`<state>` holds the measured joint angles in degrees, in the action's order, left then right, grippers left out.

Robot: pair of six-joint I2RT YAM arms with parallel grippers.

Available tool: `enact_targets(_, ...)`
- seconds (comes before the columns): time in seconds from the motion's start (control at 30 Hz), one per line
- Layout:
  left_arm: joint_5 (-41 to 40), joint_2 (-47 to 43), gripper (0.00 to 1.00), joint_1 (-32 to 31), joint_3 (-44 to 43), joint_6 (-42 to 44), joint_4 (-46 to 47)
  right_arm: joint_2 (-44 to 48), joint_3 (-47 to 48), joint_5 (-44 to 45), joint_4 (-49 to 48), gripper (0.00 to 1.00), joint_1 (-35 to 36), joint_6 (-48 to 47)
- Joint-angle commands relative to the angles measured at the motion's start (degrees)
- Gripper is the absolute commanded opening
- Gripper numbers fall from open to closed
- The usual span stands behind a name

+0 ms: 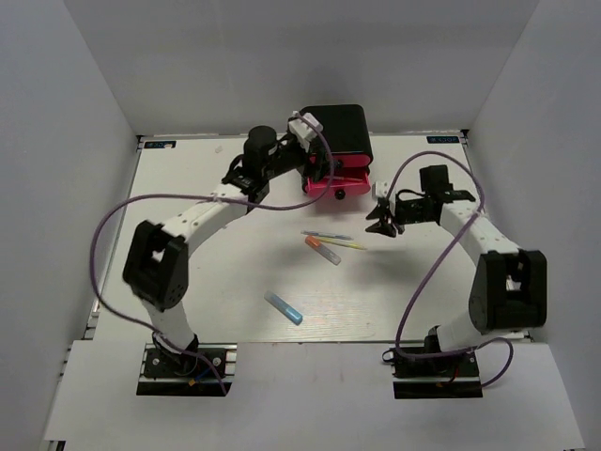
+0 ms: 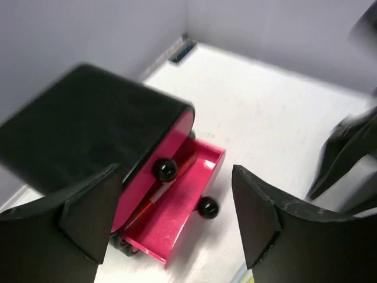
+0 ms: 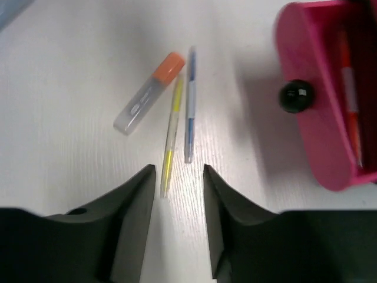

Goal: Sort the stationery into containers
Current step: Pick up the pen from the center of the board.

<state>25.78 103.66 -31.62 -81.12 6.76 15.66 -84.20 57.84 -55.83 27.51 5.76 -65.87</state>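
Blue marker (image 1: 284,307): left lying alone on the worktop (image 1: 188,301), well apart from the other stationery and from both hands.

Left hand (image 2: 174,172): held above the black box (image 2: 88,130); the jaws are spread wide and nothing is held between them.

Open drawer (image 2: 177,230): the lowest one seen, pulled out of the box toward the arms; a red pen (image 3: 351,100) is already lodged inside. The drawer above it is shut. A third is not shown.

Orange-grey marker (image 3: 147,94): laid on the worktop just beside the two thin pens, its orange cap pointed toward them.

Yellow pen (image 3: 172,132) and bluish pen (image 3: 189,112): laid side by side, nearly touching, near the open drawer.

Right hand (image 3: 178,171): poised over the near ends of both pens; the jaws are parted only narrowly and nothing is held.

Risk, double pick: with the pens so close together, both may be caught at once, or one rolled aside.

Risk, slip: a thin pen lying flat may be pinched poorly and dropped short of the drawer.

Risk, collision: the drawer's knob (image 3: 296,96) may be struck, so that the box is shifted.
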Motion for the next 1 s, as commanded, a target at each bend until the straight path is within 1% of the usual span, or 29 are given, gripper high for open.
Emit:
enact_targets(0.0,-6.52,-10.82,0.85,0.85,6.37,-9.21,-5.81,-7.62,5.61,1.60,25.54,0.38,1.70,-29.63)
enact_targets(0.03,-8.10,-12.76,0.85,0.85,8.68,-13.75,-6.86,-8.77,6.05,2.30,26.36,0.38,2.06,-30.89)
enact_targets(0.07,-9.25,-16.69,0.86,0.85,11.14,-15.80,-6.87,-9.39,6.05,3.53,25.85,0.38,2.24,-30.81)
enact_targets(0.1,-10.74,-18.56,0.86,0.85,15.95,-17.82,-7.74,-10.62,5.70,4.58,24.97,0.38,2.93,-29.33)
enact_targets(0.13,-13.45,-20.41,0.88,0.85,18.26,-19.49,-8.97,-10.63,5.27,6.16,20.70,0.38,3.29,-28.45)
enact_targets(0.17,-14.43,-22.16,0.88,0.85,22.80,-22.99,-9.59,-10.54,3.96,7.05,19.53,0.40,3.64,-26.09)
enact_targets(0.2,-16.88,-25.40,0.89,0.85,25.03,-25.11,-10.12,-10.63,3.68,8.97,17.34,0.43,4.43,-25.37)
enact_targets(0.23,-18.38,-27.00,0.89,0.85,27.22,-29.66,-10.99,-10.89,3.42,9.77,17.06,0.45,4.70,-24.93)
enact_targets(0.27,-19.62,-28.49,0.89,0.85,31.33,-31.97,-11.52,-11.33,3.33,10.39,16.88,0.47,5.66,-23.45)
enact_targets(0.3,-22.50,-31.47,0.90,0.85,33.29,-36.43,-12.57,-12.03,3.24,12.83,15.49,0.48,6.28,-22.65)
enact_targets(0.33,-25.14,-33.06,0.90,0.85,35.14,-36.47,-12.58,-12.47,3.24,13.55,14.60,0.48,6.46,-21.77)
enact_targets(0.37,-27.78,-34.73,0.90,0.85,38.64,-40.91,-14.15,-12.74,2.80,14.08,13.64,0.50,6.98,-17.50)
enact_targets(0.4,-31.54,-36.58,0.90,0.85,40.50,-42.26,-14.17,-12.74,2.54,15.48,11.45,0.50,7.25,-16.41)
enact_targets(0.43,-33.41,-38.51,0.90,0.25,42.26,-43.84,-14.17,-12.74,2.28,16.01,9.69,0.51,7.34,-14.83)
enact_targets(0.47,-34.99,-42.18,0.92,0.24,45.58,-47.77,-14.17,-12.74,1.66,17.15,8.19,0.51,8.03,-13.95)
enact_targets(0.53,-37.38,-45.28,1.00,0.76,48.76,-50.26,-14.69,-12.83,1.05,18.74,6.69,0.51,8.57,-11.83)
enact_targets(0.6,-39.74,-47.75,1.00,0.77,49.47,-50.27,-16.62,-13.52,0.87,20.76,4.76,0.51,9.44,-9.73)
enact_targets(0.7,-40.28,-47.76,1.00,0.77,48.96,-51.15,-20.05,-14.75,1.04,22.96,2.91,0.51,9.97,-6.75)
enact_targets(0.87,-40.80,-46.45,1.00,0.77,48.95,-52.20,-20.06,-17.39,2.18,26.30,0.18,0.50,10.85,-3.22)
enact_targets(0.97,-40.81,-45.04,1.00,0.77,47.81,-52.82,-21.19,-18.36,2.62,27.27,0.35,0.48,11.38,-3.13)
